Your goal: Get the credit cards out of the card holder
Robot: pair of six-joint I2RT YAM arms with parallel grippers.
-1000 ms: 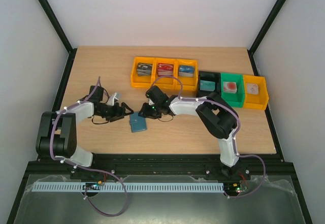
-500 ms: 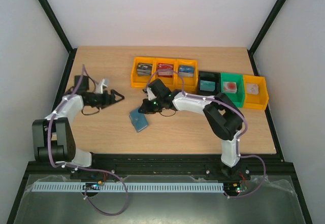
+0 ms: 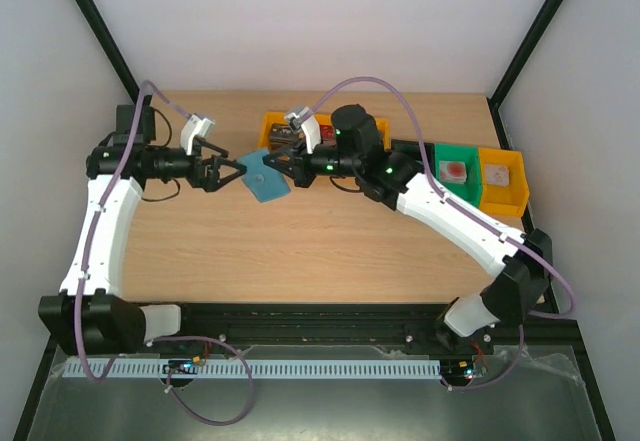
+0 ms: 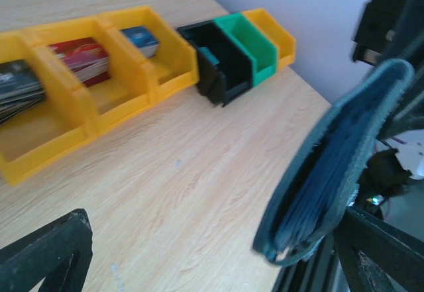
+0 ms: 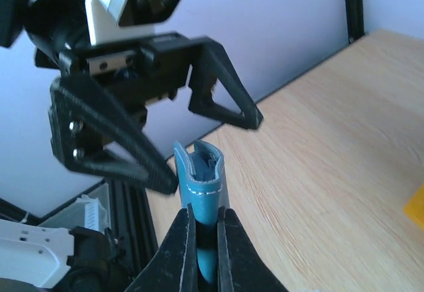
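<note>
The card holder (image 3: 265, 173) is a teal-blue folded leather wallet, held in the air above the table. My right gripper (image 3: 284, 168) is shut on its right end. The right wrist view shows my jaws (image 5: 204, 211) pinching its lower part, its open top (image 5: 202, 166) pointing up. My left gripper (image 3: 234, 172) is open, facing the holder's left corner at the same height, just apart from it. In the left wrist view the holder (image 4: 338, 166) stands blurred at right, by my right finger (image 4: 387, 252). The credit cards sit inside; only blurred edges show.
A yellow three-part bin (image 3: 262, 161) with card stacks stands at the back, then a black bin (image 3: 408, 149), a green bin (image 3: 466, 155) and a yellow bin (image 3: 503, 206) to its right. The wooden table (image 3: 300, 251) lies below both raised arms.
My right gripper has picked the holder up off the table and lifted it. My left arm has swung up and back, and its open gripper now faces the holder in the air.
</note>
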